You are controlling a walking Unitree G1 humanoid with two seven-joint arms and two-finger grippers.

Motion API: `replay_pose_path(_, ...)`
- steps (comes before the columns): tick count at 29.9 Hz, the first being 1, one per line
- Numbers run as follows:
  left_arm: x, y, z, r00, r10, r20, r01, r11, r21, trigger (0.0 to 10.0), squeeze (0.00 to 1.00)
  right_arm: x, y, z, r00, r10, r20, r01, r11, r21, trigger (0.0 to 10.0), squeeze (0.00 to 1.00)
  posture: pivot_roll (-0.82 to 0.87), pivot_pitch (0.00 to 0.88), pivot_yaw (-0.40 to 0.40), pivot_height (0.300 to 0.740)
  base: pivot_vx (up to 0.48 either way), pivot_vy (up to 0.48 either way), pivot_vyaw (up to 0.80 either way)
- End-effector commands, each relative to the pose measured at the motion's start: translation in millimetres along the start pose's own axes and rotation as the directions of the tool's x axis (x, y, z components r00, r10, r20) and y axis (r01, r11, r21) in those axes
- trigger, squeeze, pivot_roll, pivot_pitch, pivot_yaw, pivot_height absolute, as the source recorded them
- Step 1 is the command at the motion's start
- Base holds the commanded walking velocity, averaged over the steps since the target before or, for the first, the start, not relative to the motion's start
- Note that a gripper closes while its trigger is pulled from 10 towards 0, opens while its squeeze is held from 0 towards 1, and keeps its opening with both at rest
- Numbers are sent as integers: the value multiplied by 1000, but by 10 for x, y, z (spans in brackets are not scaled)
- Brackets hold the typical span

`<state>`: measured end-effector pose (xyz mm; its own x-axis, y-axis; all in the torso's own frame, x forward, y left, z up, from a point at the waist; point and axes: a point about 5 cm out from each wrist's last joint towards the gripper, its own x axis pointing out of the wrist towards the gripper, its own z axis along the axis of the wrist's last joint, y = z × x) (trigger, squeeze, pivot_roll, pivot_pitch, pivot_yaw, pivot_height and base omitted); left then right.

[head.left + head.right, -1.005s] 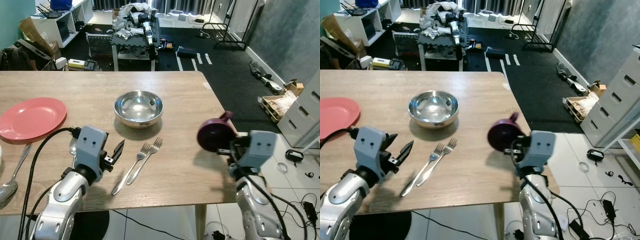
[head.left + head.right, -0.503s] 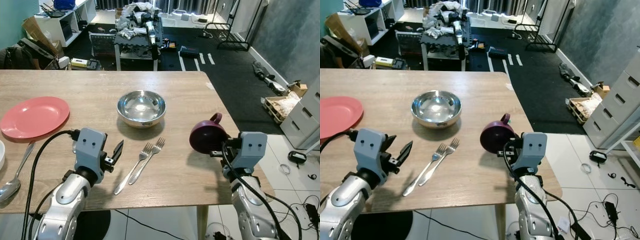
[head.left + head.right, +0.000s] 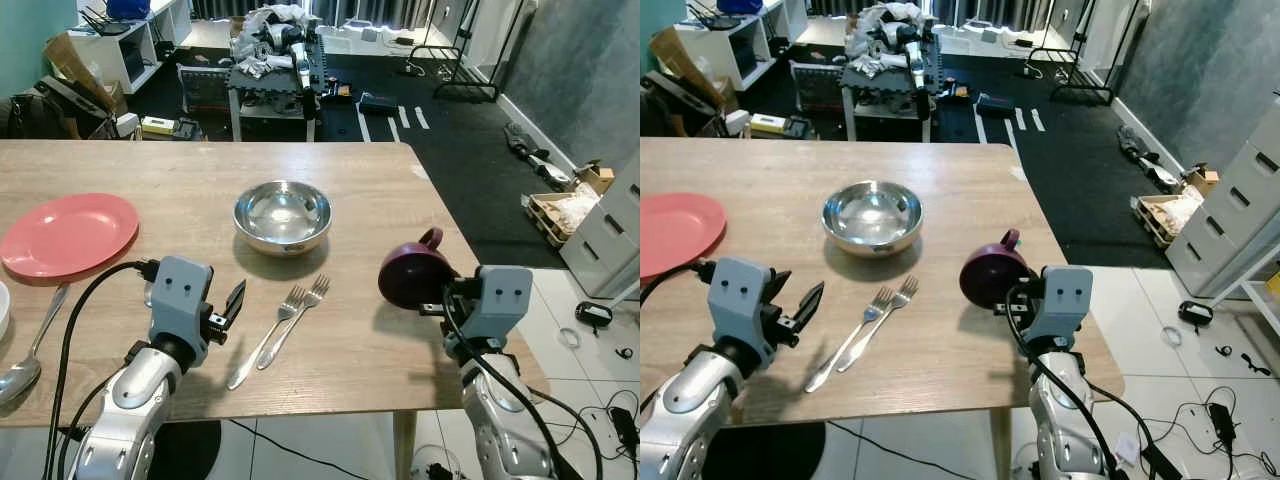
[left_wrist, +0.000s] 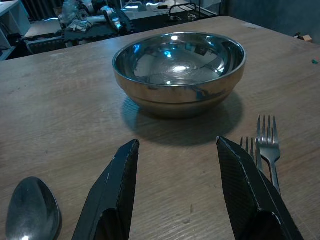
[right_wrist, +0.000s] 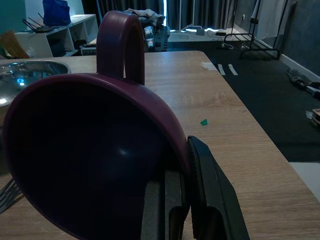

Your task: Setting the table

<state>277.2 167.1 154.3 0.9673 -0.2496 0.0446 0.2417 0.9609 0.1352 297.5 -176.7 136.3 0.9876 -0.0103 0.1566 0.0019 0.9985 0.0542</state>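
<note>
Left eye view: right gripper (image 3: 437, 300) pinches rim of purple mug (image 3: 412, 275) above table (image 3: 400, 190) near right edge. Left gripper (image 3: 232, 305) fingers spread, beside two forks (image 3: 285, 318). Left wrist view adds spoon (image 4: 32, 215) near steel bowl (image 4: 179, 70).

Robot lab room, wooden table (image 3: 150, 170), drawers (image 3: 610, 235)

- Purple mug (image 3: 412, 275): tipped on its side in my right gripper (image 3: 440, 300), handle up, right of steel bowl (image 3: 281, 214).
- Two forks (image 3: 275, 329): flat, side by side, just before the bowl.
- Pink plate (image 3: 66, 233): far left of bowl.
</note>
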Motion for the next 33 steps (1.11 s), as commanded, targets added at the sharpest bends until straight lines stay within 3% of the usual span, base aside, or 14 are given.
replay_pose_path(1, 2, 15, -36, 1000, 11, -19, -11, 1000, 1, 10000, 0, -17, -3, -27, 1000, -7, -1, 7, 1000, 10, 10000, 0, 8, 0, 41, 740, 0, 0, 0)
replay_pose_path(19, 13, 22, -31, 1000, 14, -16, -14, 1000, 4, 10000, 0, -15, -1, -39, 1000, -8, -6, 8, 1000, 9, 10000, 0, 8, 0, 43, 740, 0, 0, 0)
replay_pose_path(33, 18, 22, -31, 1000, 12, -17, -12, 1000, 3, 10000, 0, -17, -17, -49, 1000, -18, -16, 18, 999, 31, 10000, 0, 5, 2, 46, 740, 0, 0, -800)
